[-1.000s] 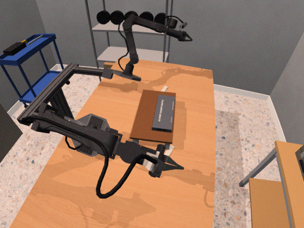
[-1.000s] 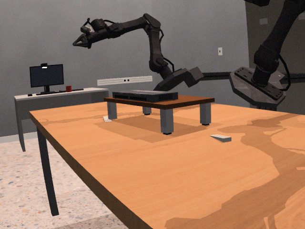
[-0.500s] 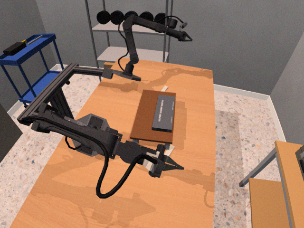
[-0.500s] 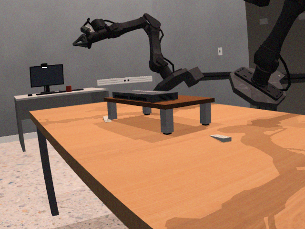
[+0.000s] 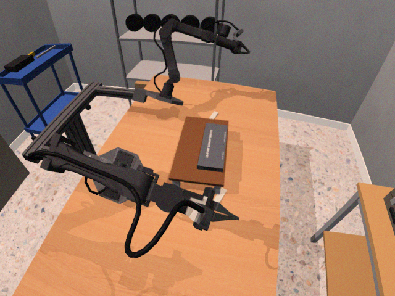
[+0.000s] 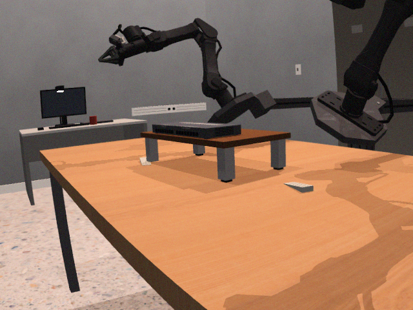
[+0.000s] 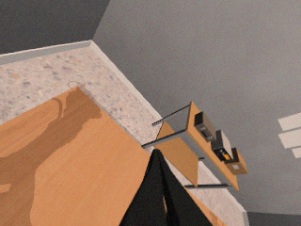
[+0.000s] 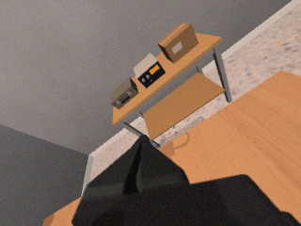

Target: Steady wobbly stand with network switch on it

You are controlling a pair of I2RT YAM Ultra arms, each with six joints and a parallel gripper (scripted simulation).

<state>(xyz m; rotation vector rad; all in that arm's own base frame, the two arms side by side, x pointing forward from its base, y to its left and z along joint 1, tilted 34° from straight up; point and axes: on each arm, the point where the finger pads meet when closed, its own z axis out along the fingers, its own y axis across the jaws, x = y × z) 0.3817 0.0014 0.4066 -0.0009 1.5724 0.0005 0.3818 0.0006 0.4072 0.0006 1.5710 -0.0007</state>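
Observation:
The brown stand (image 5: pixel 199 149) sits mid-table on four grey legs, with the dark network switch (image 5: pixel 213 146) lying on top; both also show in the exterior view, the stand (image 6: pixel 217 138) and the switch (image 6: pixel 197 129). One pale wedge (image 5: pixel 214 115) lies on the table by the stand's far end (image 6: pixel 144 161). Another wedge (image 6: pixel 299 186) lies on the table off the near end, partly hidden behind my right arm (image 5: pixel 220 192). My left gripper (image 5: pixel 245 50) is shut and empty, high in the air beyond the far end. My right gripper (image 5: pixel 236 217) is shut and empty, above the table near the second wedge.
A black camera frame (image 5: pixel 63 121) stands at the table's left side. A blue cart (image 5: pixel 34 63) and a metal shelf rack (image 5: pixel 172 38) stand behind. A wooden side table (image 5: pixel 366 238) with boxes (image 8: pixel 176 43) is to the right. A desk with a monitor (image 6: pixel 63 103) stands beyond.

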